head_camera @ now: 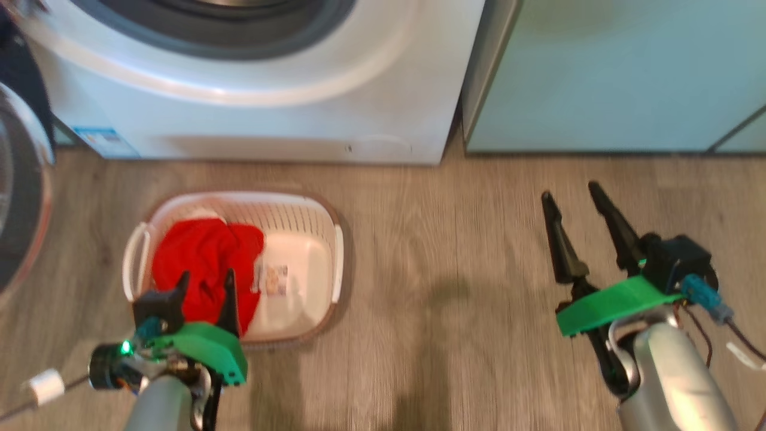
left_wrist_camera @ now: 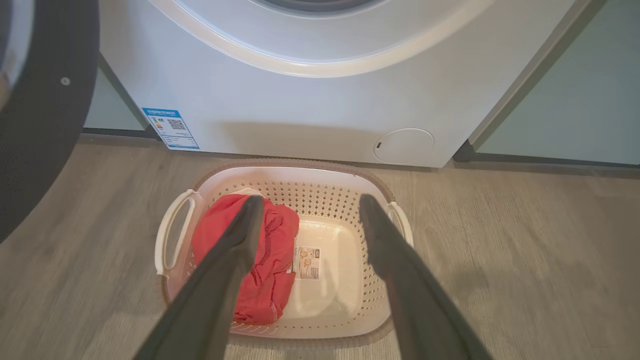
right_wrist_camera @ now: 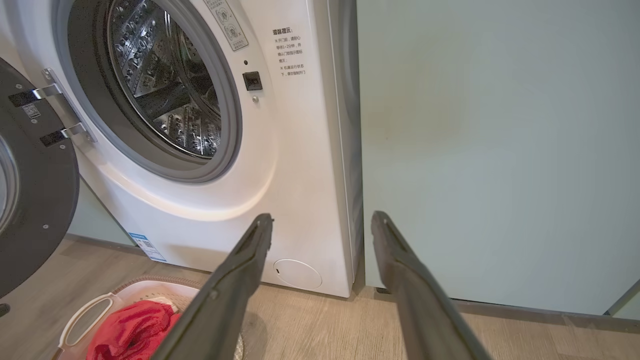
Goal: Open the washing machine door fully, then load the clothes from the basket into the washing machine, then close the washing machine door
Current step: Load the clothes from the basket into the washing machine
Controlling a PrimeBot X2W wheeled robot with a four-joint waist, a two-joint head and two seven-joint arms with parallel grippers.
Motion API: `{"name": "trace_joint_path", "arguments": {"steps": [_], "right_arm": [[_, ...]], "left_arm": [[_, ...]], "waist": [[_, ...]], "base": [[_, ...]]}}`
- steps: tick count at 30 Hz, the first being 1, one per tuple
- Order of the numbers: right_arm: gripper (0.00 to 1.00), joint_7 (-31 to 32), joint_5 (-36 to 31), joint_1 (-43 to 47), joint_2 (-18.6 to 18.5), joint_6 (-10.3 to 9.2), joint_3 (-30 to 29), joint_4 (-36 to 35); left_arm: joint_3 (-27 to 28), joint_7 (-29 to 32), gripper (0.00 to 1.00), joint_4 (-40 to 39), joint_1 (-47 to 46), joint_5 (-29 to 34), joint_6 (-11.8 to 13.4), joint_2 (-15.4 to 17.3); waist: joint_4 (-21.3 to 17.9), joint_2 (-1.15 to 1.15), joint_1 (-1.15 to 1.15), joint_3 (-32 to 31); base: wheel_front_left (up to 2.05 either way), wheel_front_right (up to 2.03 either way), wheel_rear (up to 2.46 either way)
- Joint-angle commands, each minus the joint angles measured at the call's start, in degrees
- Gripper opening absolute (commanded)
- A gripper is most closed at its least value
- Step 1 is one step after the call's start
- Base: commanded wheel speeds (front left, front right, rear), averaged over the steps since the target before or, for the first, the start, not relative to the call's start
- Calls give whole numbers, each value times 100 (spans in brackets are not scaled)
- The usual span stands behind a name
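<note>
**A:** Where are the clothes?

**B:** The red clothes (head_camera: 203,254) lie bunched in the nine o'clock half of the basket (head_camera: 287,206). A label sticker (head_camera: 274,279) sits on the bare bottom at their three o'clock.

**A:** And the basket?

**B:** It's on the wooden floor (head_camera: 449,239), just at six o'clock of the washing machine (head_camera: 257,126), whose drum (right_wrist_camera: 165,90) stands uncovered. The washing machine door (right_wrist_camera: 45,200) hangs swung wide at nine o'clock.

**A:** The grippers?

**B:** The left gripper (head_camera: 206,275) has its fingers spread and empty at the basket's six o'clock edge. One finger lies across the clothes; whether it touches them I cannot tell. The right gripper (head_camera: 570,191) is likewise spread and empty over the floor. It is well apart at the basket's three o'clock, before the teal cabinet (head_camera: 598,78).
</note>
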Motion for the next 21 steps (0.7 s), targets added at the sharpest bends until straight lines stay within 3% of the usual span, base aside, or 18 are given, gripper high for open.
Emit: {"name": "trace_joint_path", "arguments": {"steps": [1, 7, 21], "right_arm": [[100, -54, -57, -202, 22, 0, 94, -230], [100, -54, -88, -395, 22, 0, 61, -369], [100, -54, -75, -713, 22, 0, 40, -588]], "left_arm": [[220, -29, 100, 140, -344, 145, 76, 189], [91, -29, 100, 1524, -1238, 549, 275, 546], [-387, 146, 100, 3655, -3191, 1021, 250, 1120]], "waist": [[-83, 0, -1, 465], [-253, 0, -1, 1164], [-567, 0, -1, 2438]], "base": [[0, 0, 0], [0, 0, 0], [0, 0, 0]]}}
